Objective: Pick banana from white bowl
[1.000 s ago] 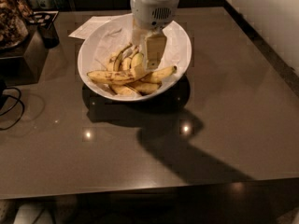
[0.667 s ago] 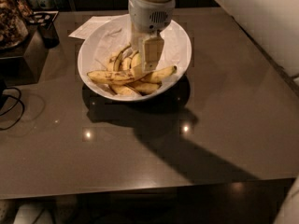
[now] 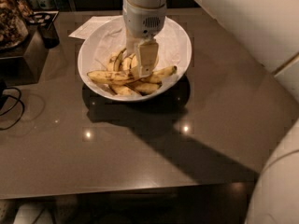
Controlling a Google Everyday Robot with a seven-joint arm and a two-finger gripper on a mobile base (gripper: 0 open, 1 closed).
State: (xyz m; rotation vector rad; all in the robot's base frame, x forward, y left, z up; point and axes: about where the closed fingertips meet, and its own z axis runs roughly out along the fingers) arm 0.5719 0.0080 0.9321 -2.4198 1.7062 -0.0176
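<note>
The white bowl [image 3: 180,36] stands at the back middle of the dark table, lined with crinkled white paper. Several yellow bananas lie in it. The longest banana [image 3: 110,77], speckled brown with dark ends, lies across the bowl's front left. My gripper [image 3: 144,69] hangs from the white wrist [image 3: 144,17] straight down into the bowl. Its tip is in among the bananas, at the right end of the long banana. Whether it touches that banana is hidden.
A white paper sheet [image 3: 86,28] lies behind the bowl. A dark box [image 3: 25,55] and a container of brown items [image 3: 9,20] stand at the far left, with a black cable [image 3: 11,108] beside them. My white arm [image 3: 252,17] fills the right side.
My gripper has shifted slightly left and down, deeper among the bananas. The bowl and bananas have not visibly moved.
</note>
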